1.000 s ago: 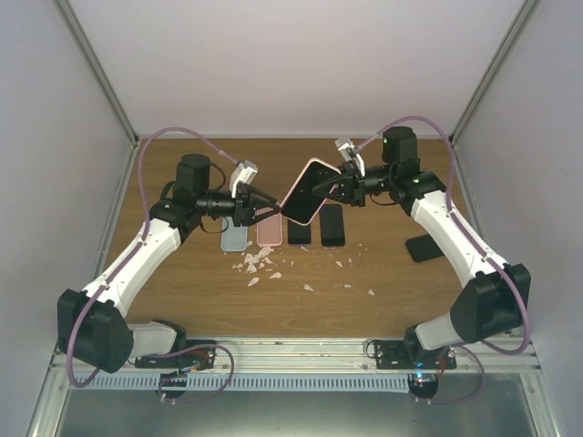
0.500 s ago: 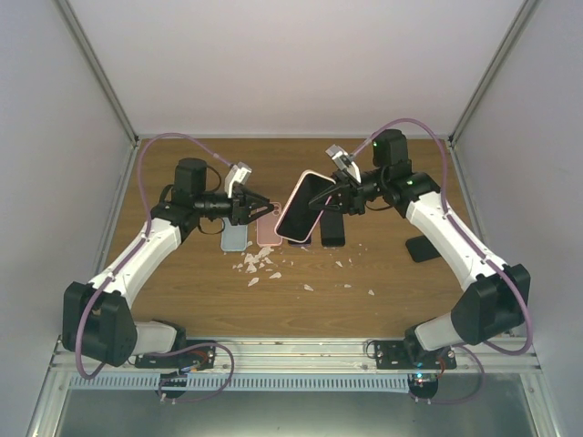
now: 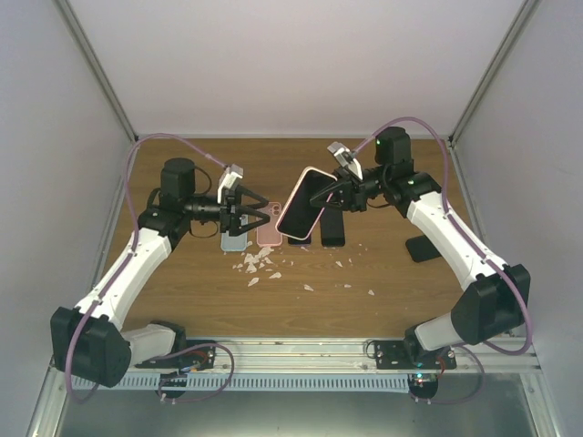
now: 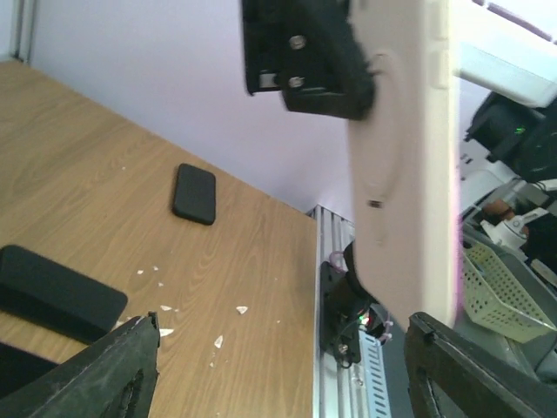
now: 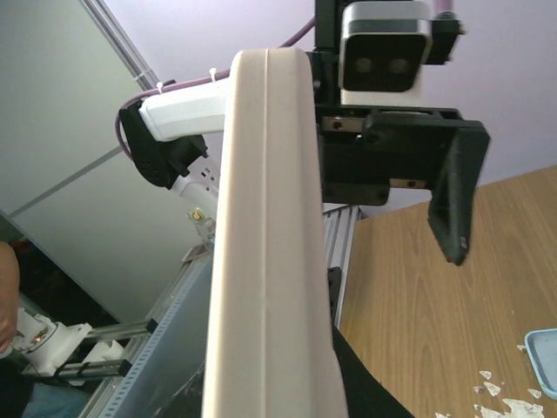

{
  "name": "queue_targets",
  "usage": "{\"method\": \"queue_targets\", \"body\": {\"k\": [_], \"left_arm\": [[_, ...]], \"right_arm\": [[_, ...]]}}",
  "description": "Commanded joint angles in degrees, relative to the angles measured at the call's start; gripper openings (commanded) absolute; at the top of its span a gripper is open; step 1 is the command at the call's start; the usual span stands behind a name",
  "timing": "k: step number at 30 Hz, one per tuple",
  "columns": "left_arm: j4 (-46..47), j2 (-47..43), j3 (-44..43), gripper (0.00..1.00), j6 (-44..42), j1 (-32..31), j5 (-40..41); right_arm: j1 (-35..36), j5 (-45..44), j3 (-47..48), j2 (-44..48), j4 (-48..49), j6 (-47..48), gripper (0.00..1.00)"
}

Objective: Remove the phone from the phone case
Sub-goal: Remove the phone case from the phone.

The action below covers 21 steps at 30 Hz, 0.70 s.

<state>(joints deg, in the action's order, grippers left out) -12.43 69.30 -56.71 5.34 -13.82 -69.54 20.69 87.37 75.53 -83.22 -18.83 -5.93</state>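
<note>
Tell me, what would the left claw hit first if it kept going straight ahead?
Probably the pale pink cased phone held aloft by the right gripper; the open left gripper points straight at it, though depth is hard to judge.

wooden table (image 3: 383,309) | blue case (image 3: 234,240), pink case (image 3: 268,232), two black slabs (image 3: 332,229) | white scraps (image 3: 258,264)

White scraps (image 3: 260,264) on wooden table (image 3: 410,305)
</note>
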Motion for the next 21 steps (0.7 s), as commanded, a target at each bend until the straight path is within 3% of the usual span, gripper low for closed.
{"method": "queue_targets", "body": {"k": [1,11,21], "left_arm": [[-1.7,-2.6,-0.9,0.78,-3.9,0.1,-2.4],[-3.9,-2.4,-3.3,0.8,-7.3,-4.8,0.6],[-4.2,-1.9,-3.5,0.79,-7.5,-5.4,3.6]], "right_arm": [[-0.3,6.9,-0.1,1.6,4.0,-2.7,0.01],[-0.3,6.7,-0.4,1.5,4.1,-2.9,0.0],[-0.3,7.1,-0.7,1.8,4.2,-2.6,0.01]]}}
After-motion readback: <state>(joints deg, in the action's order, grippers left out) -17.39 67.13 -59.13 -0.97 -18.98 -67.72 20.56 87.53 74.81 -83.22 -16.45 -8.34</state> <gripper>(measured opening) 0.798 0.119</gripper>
